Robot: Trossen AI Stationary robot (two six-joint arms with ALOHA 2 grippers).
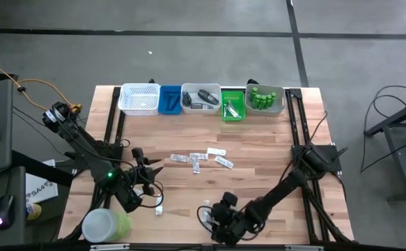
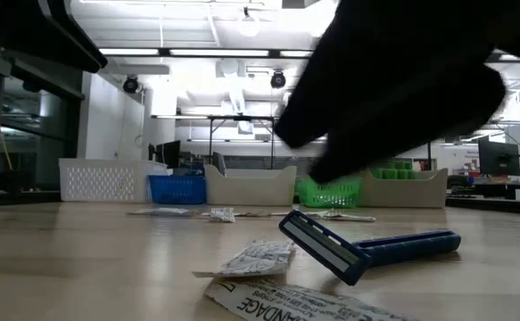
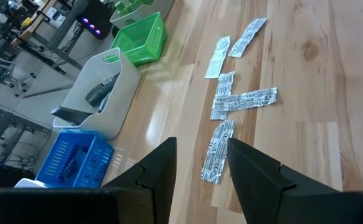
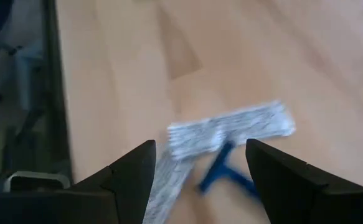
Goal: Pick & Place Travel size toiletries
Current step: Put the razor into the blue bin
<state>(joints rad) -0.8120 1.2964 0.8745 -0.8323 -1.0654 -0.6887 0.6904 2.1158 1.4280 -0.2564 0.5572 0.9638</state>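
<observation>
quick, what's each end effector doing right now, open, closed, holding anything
Left end effector: open, empty, hovering over the bandage sachets.
Right end effector: open, empty, above the blue razor and a sachet.

A wooden table (image 1: 258, 174) is seen. Along its far edge a row of trays is set: white basket (image 1: 139, 98), blue tray (image 1: 169, 100), white bin (image 1: 200, 100), green basket (image 1: 232, 106), white tray (image 1: 266, 99). Sachets (image 1: 199, 159) are scattered mid-table. A blue razor (image 2: 367, 250) and a lidded jar (image 1: 105, 225) are placed near the front.
</observation>
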